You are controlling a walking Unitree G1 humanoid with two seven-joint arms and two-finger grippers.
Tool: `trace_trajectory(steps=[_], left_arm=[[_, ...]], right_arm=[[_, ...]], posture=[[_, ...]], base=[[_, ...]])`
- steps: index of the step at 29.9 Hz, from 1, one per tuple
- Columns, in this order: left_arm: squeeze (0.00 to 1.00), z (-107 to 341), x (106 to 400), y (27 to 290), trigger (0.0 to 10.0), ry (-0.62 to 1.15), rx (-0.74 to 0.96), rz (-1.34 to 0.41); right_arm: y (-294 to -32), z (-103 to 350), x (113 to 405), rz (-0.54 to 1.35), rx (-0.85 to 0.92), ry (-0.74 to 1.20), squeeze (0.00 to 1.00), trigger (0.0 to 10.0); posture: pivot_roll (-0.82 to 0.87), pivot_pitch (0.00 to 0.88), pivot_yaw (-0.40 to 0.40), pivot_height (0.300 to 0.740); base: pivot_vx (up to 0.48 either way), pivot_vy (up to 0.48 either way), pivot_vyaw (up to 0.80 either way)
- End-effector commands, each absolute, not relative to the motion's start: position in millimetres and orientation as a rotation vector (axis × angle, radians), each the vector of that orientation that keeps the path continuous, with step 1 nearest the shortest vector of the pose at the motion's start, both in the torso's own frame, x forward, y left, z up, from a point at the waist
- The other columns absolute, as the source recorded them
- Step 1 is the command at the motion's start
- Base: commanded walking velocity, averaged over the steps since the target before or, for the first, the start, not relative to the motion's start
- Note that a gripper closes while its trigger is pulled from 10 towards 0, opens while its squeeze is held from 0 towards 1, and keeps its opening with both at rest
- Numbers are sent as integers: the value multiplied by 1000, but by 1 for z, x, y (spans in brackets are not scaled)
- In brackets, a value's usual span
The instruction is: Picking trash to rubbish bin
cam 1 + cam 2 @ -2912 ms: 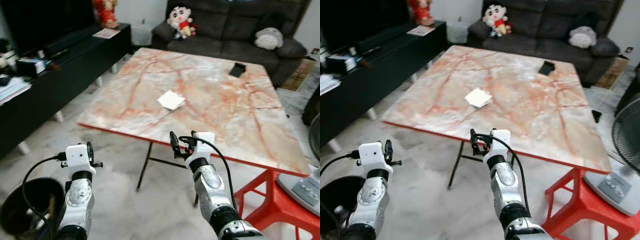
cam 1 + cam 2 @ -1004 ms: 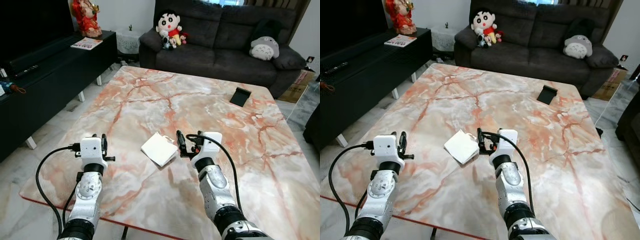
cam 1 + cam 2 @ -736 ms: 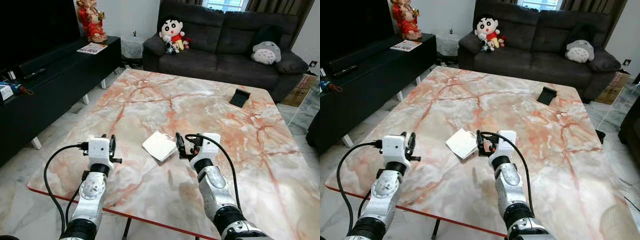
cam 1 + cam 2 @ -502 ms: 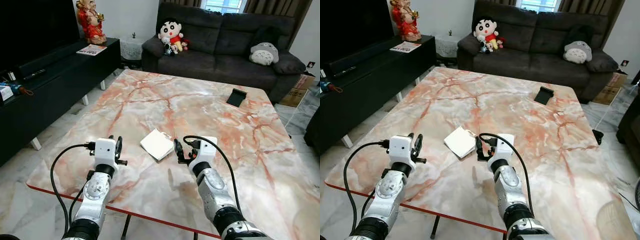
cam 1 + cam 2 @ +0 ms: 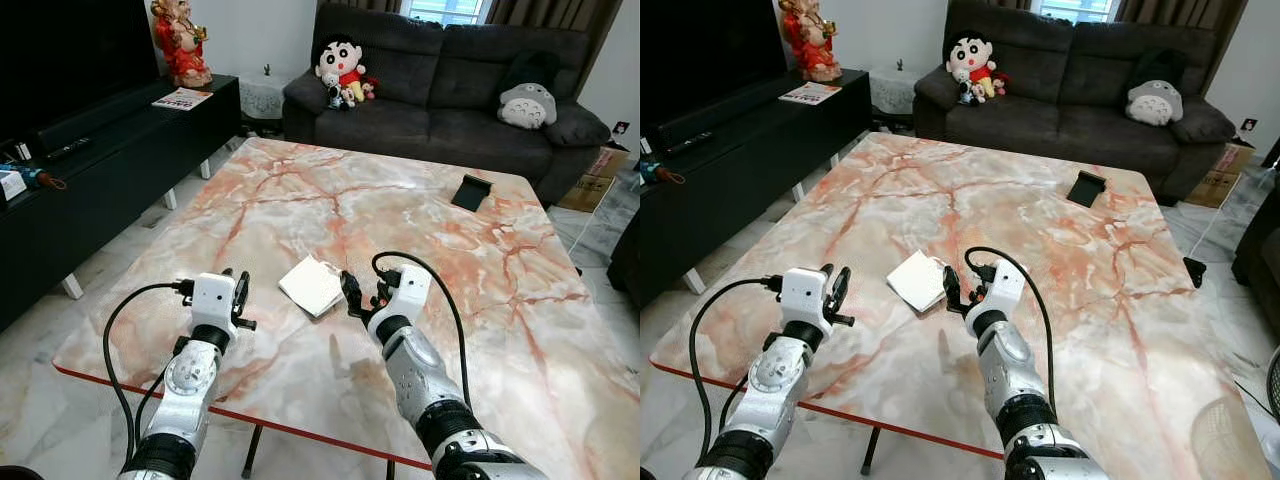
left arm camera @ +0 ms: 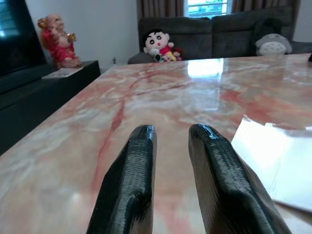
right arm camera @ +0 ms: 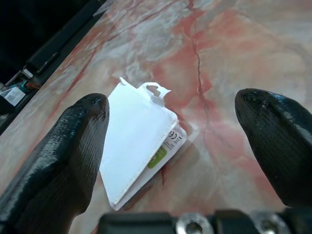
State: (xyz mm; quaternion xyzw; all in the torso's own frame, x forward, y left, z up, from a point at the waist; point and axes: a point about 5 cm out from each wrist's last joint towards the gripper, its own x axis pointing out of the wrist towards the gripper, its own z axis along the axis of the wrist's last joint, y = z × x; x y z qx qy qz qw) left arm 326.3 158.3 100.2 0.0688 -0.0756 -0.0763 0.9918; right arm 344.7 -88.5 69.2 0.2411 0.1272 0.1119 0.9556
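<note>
Right tool (image 5: 361, 297) hangs spread wide, with the white packet (image 7: 137, 141) lying flat on the desk (image 5: 500, 290) just ahead of its fingers (image 7: 73, 146). Left tool (image 6: 170, 141) moves beside it, barely parted, gripping nothing.

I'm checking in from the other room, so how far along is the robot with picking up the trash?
Done: it stands at the marble table. In hand: the right gripper, fingers wide open, hangs beside the white packet, which lies flat and unheld. The left gripper is moving, holding nothing. Left: grasping the packet, lifting it and carrying it to a bin.
</note>
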Motion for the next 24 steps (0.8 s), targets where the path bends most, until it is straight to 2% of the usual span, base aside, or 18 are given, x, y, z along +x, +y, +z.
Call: trace_trajectory(steps=[1, 4, 6, 14, 24], left_arm=[[0, 108, 333, 155, 10000, -160, 147, -189], [0, 110, 337, 153, 10000, -152, 147, -231], [0, 112, 344, 145, 10000, -121, 161, -323], [0, 108, 350, 134, 10000, -43, 160, -443], [0, 95, 354, 145, 10000, 81, 175, -395]], right_arm=[[-88, 76, 350, 221, 497, 265, 0, 10000], [-87, 77, 351, 215, 529, 271, 0, 10000], [-87, 80, 353, 213, 537, 277, 0, 10000], [-84, 85, 356, 216, 577, 307, 0, 10000], [-85, 90, 358, 200, 621, 313, 0, 10000]], posture=[[-5, 0, -80, 740], [-5, 0, -80, 740], [-7, 0, -78, 740], [-18, 0, -70, 740], [-21, 0, -66, 740]], base=[[0, 0, 0], [0, 0, 0], [0, 0, 0], [0, 0, 0], [0, 0, 0]])
